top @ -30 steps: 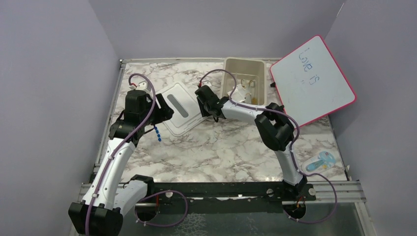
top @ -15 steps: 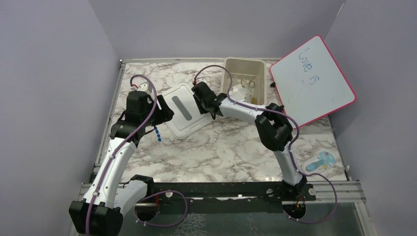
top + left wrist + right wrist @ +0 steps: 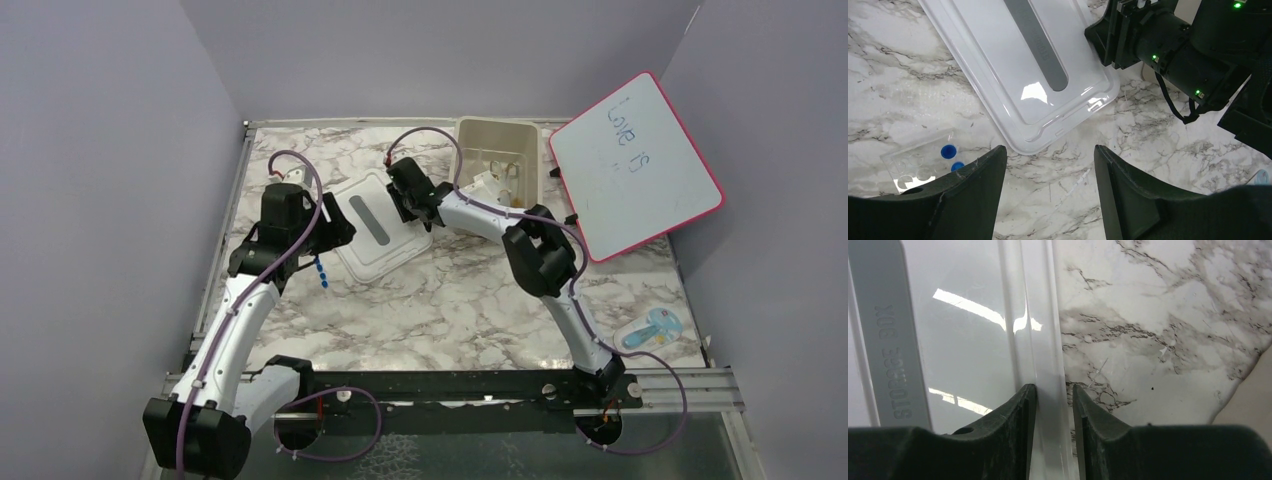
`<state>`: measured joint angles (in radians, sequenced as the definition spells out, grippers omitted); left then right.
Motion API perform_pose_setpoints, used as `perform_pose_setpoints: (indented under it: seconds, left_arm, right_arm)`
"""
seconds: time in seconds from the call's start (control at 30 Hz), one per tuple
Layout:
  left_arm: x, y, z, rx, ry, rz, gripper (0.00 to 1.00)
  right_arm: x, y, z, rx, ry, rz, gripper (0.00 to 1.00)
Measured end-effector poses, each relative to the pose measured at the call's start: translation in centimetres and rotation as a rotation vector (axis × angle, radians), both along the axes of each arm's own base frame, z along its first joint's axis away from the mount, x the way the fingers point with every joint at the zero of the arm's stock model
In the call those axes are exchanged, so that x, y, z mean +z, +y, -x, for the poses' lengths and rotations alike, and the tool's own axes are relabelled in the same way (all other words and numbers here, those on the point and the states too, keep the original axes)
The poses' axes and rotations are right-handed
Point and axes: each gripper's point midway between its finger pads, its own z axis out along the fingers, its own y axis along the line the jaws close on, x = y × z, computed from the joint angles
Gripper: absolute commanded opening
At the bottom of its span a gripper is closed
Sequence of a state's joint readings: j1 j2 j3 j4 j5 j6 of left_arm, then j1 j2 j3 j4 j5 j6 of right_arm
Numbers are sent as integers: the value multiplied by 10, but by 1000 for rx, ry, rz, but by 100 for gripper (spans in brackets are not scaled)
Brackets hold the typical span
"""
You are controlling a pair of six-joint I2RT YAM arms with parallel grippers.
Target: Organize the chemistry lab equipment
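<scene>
Two end effectors work at the white lid (image 3: pixel 385 245) lying flat on the bench (image 3: pixel 450 290). The left end effector (image 3: pixel 1048 155) stands wide open and empty above the lid's corner. The right end effector (image 3: pixel 1054 392) straddles the lid's raised rim, fingers narrowed to either side; a firm clamp cannot be confirmed. The clear packet of blue-capped tubes (image 3: pixel 923 160) lies on the bench near the lid. Further small items (image 3: pixel 497 168) sit inside the beige tub (image 3: pixel 470 135).

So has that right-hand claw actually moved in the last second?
Yes. In the top view the right gripper has shifted a little up the picture and slightly left, and now sits over the right edge of the white lid.
</scene>
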<state>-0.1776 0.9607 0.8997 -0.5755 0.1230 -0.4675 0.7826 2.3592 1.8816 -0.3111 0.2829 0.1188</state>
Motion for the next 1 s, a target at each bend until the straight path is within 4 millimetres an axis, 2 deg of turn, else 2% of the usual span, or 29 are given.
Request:
perform_pose_setpoints:
  seconds: [0.27,0.4,0.5,0.73,0.87,1.0]
  left_arm:
    - [-14,-2,-9,10,31,9,67]
    - [-22,-1,-16,40,41,11,68]
    - [-29,1,-23,74,58,12,71]
    - [-39,13,-38,181,68,-5,75]
    - [-36,23,-46,255,41,-9,77]
    - [-31,26,-54,297,14,9,78]
  right_arm:
    - [-2,2,-4,61,58,-70,11]
    - [-1,2,-5,83,60,-76,4]
    - [1,3,-7,92,49,-75,1]
    - [5,-2,-5,100,26,-79,1]
    - [22,-6,-2,98,-5,-105,1]
    - [56,-7,-7,87,-66,-167,1]
